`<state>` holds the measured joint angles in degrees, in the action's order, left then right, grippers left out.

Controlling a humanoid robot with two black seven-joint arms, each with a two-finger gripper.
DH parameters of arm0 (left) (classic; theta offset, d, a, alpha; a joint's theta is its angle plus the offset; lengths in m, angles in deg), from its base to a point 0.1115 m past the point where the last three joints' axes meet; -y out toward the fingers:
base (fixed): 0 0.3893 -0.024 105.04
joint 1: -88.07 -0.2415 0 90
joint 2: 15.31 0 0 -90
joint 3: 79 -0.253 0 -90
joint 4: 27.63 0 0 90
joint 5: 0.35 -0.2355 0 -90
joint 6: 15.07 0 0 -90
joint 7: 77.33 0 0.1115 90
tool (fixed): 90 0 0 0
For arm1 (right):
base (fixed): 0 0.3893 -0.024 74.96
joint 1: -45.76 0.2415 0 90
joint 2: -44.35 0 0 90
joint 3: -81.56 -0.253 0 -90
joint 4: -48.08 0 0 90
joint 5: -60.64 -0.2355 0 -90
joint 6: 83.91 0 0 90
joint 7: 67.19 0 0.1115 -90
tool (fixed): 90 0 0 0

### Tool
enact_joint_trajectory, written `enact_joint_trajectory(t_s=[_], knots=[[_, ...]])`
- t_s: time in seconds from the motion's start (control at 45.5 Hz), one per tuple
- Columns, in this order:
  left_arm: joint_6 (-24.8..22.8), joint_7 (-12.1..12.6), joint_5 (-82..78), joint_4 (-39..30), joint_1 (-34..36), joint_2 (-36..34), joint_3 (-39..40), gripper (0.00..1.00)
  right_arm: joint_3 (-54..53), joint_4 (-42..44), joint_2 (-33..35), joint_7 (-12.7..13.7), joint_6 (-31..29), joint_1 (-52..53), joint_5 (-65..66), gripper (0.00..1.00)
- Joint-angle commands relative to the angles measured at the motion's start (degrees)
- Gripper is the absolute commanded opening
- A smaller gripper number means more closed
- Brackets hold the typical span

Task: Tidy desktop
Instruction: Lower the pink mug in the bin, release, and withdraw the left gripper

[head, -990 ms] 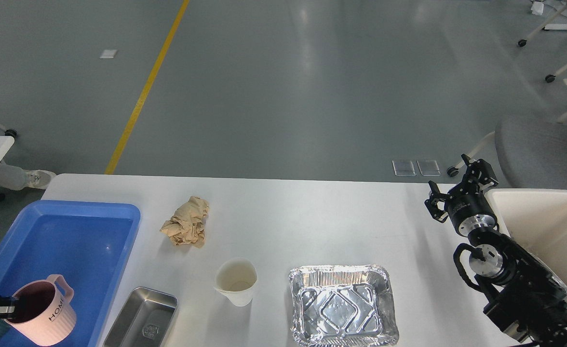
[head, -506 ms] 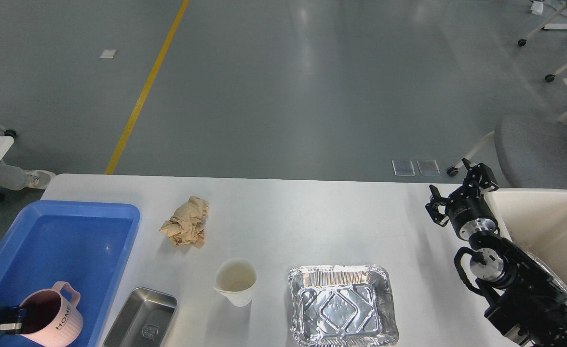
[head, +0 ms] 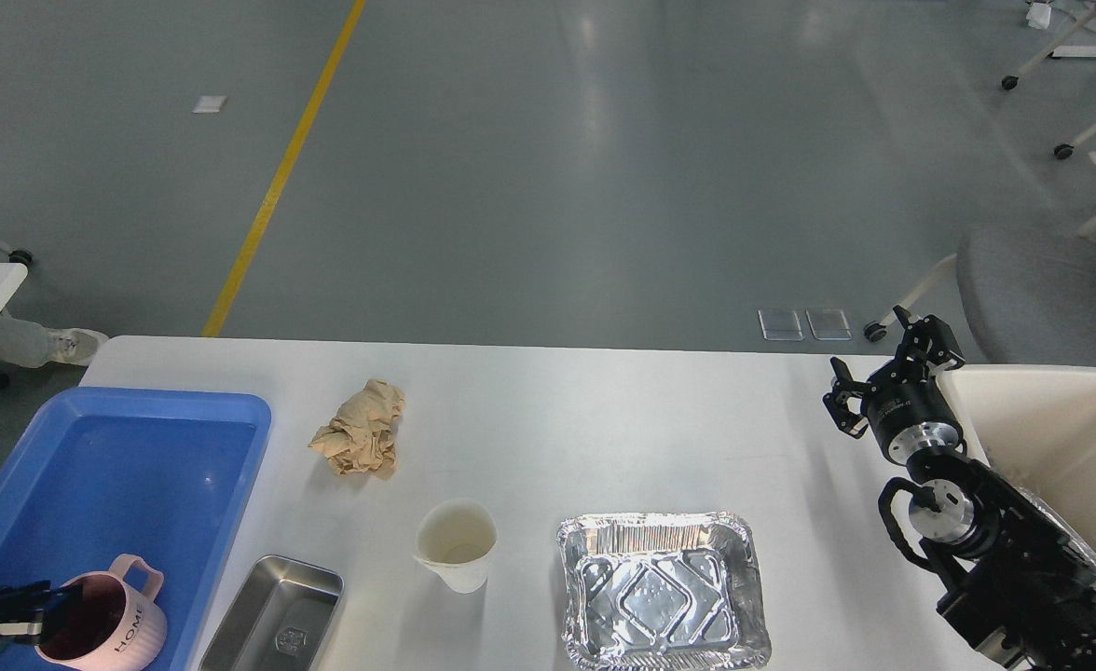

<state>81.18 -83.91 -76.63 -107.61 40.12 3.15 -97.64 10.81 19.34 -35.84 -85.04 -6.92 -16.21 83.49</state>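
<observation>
1. The pink mug [head: 105,623] is sitting lower in the blue tray [head: 138,466] than it was a second ago; across the earlier views it has been sinking toward the tray's near right side, its handle turning to point up and away.
2. The left hand [head: 17,623] is letting go of the mug at its near rim; only a dark sliver of it is showing at the view's edge, so it still looks close to the rim, though the fingers cannot be told apart clearly.
3. I judge this as the mug being set down in the tray, meaning one item is nearly cleared off the counter [head: 548,410] and the release is now under way.
4. The right hand [head: 888,368] is hovering over the counter's far right corner, just beside the cream bin [head: 1051,419], with its fingers spread apart and nothing between them. Compared with a second ago it has drifted slightly right and nearer; since half a second ago it has hardly shifted.
5. The counter, filling the lower half of the view, is still carrying the crumpled brown paper [head: 360,431], the paper cup [head: 458,543], the foil tray [head: 663,590] and the steel pan [head: 273,617]; none of these has moved since the earlier views.
6. Those four things are likely remaining for later steps.
</observation>
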Motion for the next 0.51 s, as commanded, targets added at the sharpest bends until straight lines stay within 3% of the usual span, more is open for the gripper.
enact_joint_trajectory(t_s=[0.0, 0.066, 0.154, 0.352, 0.484], knots=[[0.0, -0.3, 0.0, 0.0, 0.1, -0.2, 0.0, 0.68, 0.0, 0.0, 0.0, 0.0, 0.0, 0.0, 0.0, 1.0], [0.1, -0.9, 0.1, 0.0, 0.1, -0.2, 0.1, 0.79, 0.0, 0.0, -0.1, 0.0, 0.0, 0.1, 0.0, 1.0], [0.0, -2.8, 0.1, -0.1, 0.1, -0.5, 0.1, 0.86, 0.0, 0.0, -0.1, 0.0, 0.0, 0.1, 0.0, 1.0], [0.0, -15.2, 0.1, -0.4, 0.3, -2.2, 0.1, 0.95, 0.0, 0.0, -0.1, 0.0, 0.0, 0.1, 0.0, 1.0], [-0.7, -20.2, 0.1, -0.5, 1.2, -3.5, 0.4, 0.96, 0.0, 0.0, -0.1, 0.0, 0.0, 0.2, 0.0, 1.0]])
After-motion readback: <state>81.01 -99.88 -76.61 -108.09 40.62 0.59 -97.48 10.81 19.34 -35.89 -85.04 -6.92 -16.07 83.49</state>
